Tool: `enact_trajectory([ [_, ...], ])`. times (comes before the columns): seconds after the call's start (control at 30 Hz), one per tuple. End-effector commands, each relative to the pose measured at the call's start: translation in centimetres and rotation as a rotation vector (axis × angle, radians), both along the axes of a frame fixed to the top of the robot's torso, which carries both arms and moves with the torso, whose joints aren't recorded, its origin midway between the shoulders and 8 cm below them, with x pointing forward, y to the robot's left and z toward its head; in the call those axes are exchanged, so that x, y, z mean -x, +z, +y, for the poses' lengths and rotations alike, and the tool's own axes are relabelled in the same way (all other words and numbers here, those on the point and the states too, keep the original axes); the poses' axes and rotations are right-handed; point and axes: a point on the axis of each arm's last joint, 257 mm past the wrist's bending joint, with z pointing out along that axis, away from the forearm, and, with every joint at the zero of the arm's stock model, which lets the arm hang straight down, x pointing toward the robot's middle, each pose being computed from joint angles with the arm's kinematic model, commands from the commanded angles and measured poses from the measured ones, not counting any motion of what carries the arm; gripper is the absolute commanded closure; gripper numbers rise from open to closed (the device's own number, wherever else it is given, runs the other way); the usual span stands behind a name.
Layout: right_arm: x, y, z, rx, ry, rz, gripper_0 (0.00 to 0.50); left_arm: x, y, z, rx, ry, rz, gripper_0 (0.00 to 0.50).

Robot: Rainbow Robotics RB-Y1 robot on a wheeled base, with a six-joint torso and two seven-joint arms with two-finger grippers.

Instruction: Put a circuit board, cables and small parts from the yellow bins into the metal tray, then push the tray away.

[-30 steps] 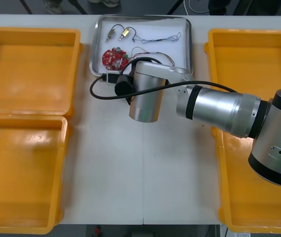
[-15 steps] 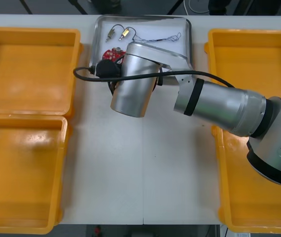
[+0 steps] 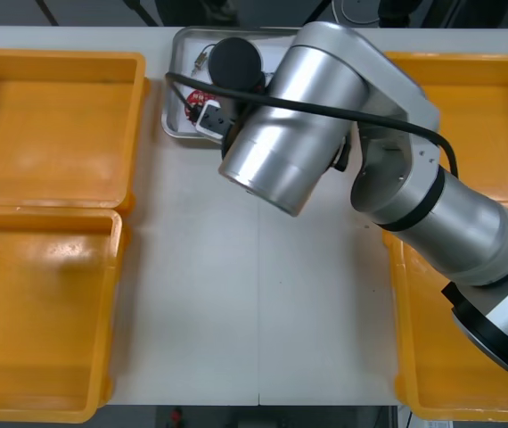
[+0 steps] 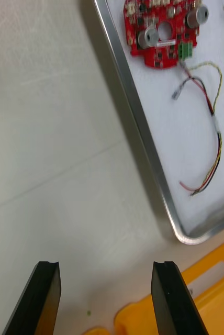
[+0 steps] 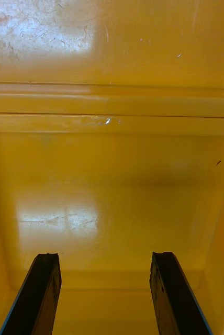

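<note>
Metal tray (image 3: 170, 98), loaded, at 12 o'clock on the table (image 3: 236, 294): push done.
Holds circuit board (image 4: 161, 31) and red and yellow cable (image 4: 214, 131). Right gripper (image 4: 105, 265), jaws wide and empty, hangs over bare table beside the tray's rim. Left gripper (image 5: 104, 256), jaws wide, idle over yellow bin (image 5: 112, 172), 9 o'clock.

Electronics lab: yellow bins (image 3: 58, 116), metal tray (image 4: 140, 125), red circuit board (image 4: 161, 31).
</note>
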Motion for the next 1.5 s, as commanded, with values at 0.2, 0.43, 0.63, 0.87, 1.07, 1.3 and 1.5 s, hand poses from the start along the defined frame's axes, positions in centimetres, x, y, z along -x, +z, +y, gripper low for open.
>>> enact_trajectory([
  [0.2, 1.2, 3.5, -4.9, -0.247, -0.088, -0.013, 0.000, 0.1, 1.7, 1.5, -0.083, -0.065, -0.032, 0.000],
  [0.43, 2.1, 4.5, -10.6, -0.444, -0.194, 0.010, 0.000, 0.1, 1.7, 1.5, -0.083, -0.065, -0.032, 0.000],
  [0.63, 4.0, 3.4, -16.2, -0.546, -0.348, 0.014, 0.000, 0.1, 1.7, 1.5, -0.083, -0.065, -0.032, 0.000],
  [0.87, 6.7, 1.4, -21.9, -0.679, -0.566, 0.070, 0.000, 0.1, 1.7, 1.5, -0.083, -0.065, -0.032, 0.000],
  [1.07, 8.1, 1.8, -26.5, -0.711, -0.666, 0.048, 0.000, 0.1, 1.7, 1.5, -0.083, -0.065, -0.032, 0.000],
  [1.3, 10.5, 0.5, -31.9, -0.705, -0.799, 0.035, 0.000, 0.1, 1.7, 1.5, -0.083, -0.065, -0.032, 0.000],
  [1.5, 12.0, -1.1, -34.2, -0.683, -0.887, 0.037, 0.000, 0.1, 1.7, 1.5, -0.083, -0.065, -0.032, 0.000],
])
